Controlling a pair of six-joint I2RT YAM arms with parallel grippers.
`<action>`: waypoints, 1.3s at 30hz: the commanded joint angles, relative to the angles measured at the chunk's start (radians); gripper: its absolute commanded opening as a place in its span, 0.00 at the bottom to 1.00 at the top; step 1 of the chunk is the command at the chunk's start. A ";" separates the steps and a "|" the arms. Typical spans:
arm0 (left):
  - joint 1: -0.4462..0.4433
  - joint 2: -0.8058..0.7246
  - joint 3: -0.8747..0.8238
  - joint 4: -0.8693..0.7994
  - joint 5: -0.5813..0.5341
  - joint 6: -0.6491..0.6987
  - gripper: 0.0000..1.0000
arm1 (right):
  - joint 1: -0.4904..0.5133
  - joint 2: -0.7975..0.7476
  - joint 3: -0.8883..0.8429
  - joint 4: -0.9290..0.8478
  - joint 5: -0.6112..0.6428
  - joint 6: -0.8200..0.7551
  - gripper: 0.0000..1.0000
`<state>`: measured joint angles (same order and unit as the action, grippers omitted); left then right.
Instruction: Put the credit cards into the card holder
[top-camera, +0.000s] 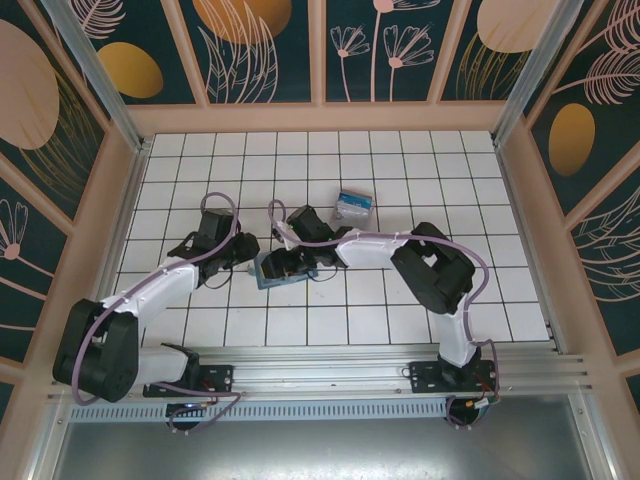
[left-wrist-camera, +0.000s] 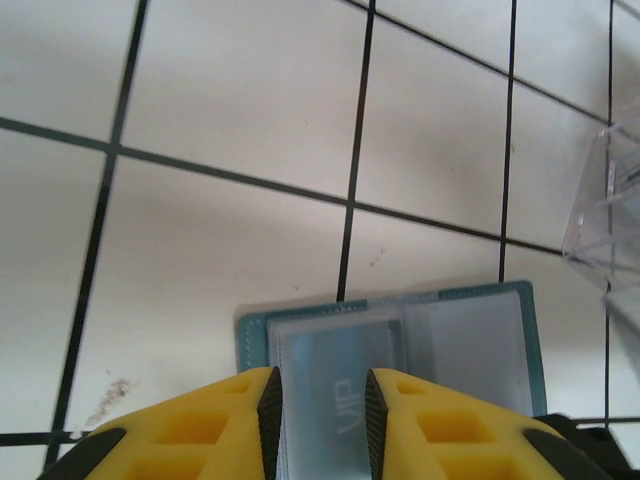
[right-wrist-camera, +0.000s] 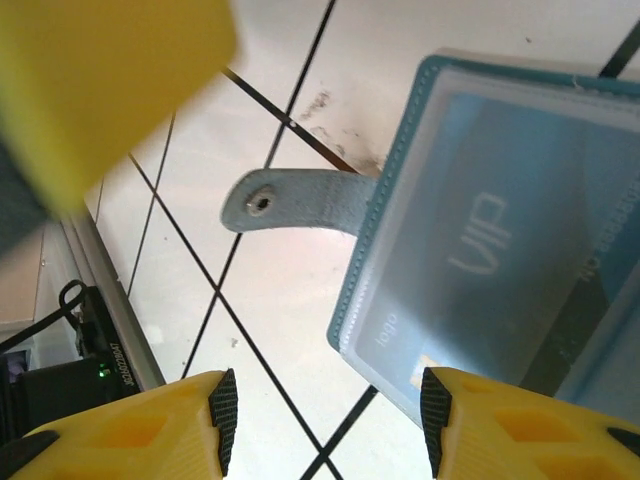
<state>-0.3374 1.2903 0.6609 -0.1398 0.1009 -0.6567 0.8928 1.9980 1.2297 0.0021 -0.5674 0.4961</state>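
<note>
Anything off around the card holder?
Nothing spilled or damaged. The card holder lies open, askew to the tile grid, snap strap flopped out flat; a dirty smudge sits beside the strap.

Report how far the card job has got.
Done: one blue card sits inside the open card holder. In hand: nothing gripped; the left pincer stands open over that card, the right pincer open beside the holder. Left: the clear tray seems to hold something blue, possibly more cards to load; the strap is unfastened.
</note>
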 joint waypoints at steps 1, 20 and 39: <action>0.014 -0.025 0.005 -0.026 -0.024 0.005 0.32 | -0.013 -0.038 -0.004 0.015 0.008 -0.014 0.54; -0.006 0.314 0.260 0.277 0.251 -0.013 0.40 | -0.484 -0.337 -0.066 -0.161 0.326 -0.315 0.56; -0.178 0.714 0.637 0.209 0.328 0.030 0.41 | -0.613 -0.136 0.042 -0.215 0.261 -0.523 0.60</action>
<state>-0.5133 1.9648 1.2518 0.0971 0.3981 -0.6479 0.2764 1.8545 1.2270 -0.2054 -0.2859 0.0135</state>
